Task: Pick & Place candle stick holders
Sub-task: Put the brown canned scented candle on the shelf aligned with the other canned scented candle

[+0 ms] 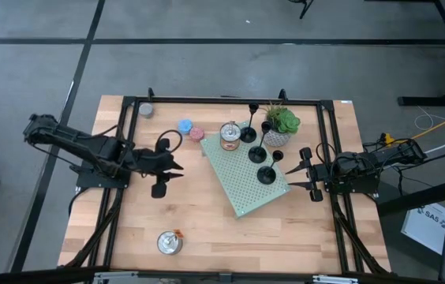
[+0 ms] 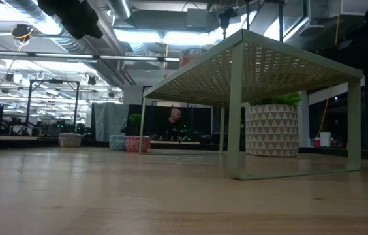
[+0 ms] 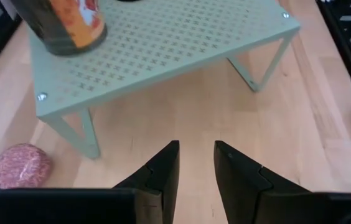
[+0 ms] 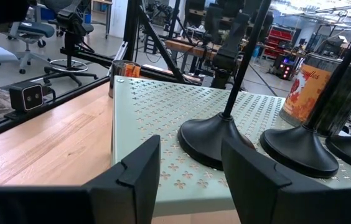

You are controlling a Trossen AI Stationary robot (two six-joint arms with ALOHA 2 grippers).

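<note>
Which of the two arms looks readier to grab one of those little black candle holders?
Probably the right: its gripper sits open beside the nearest candle stick holder on the green rack. The left gripper is farther away.

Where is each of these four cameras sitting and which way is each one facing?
High view: above the table, facing straight down; both arms show, left hand and right hand flanking the green perforated shelf.
Low view: at tabletop height, facing level across; the shelf, potted plant and left hand show.
Left wrist view: behind the left hand, facing the shelf.
Right wrist view: behind the right hand, facing the candle stick holders.
All four views share the shelf.
</note>
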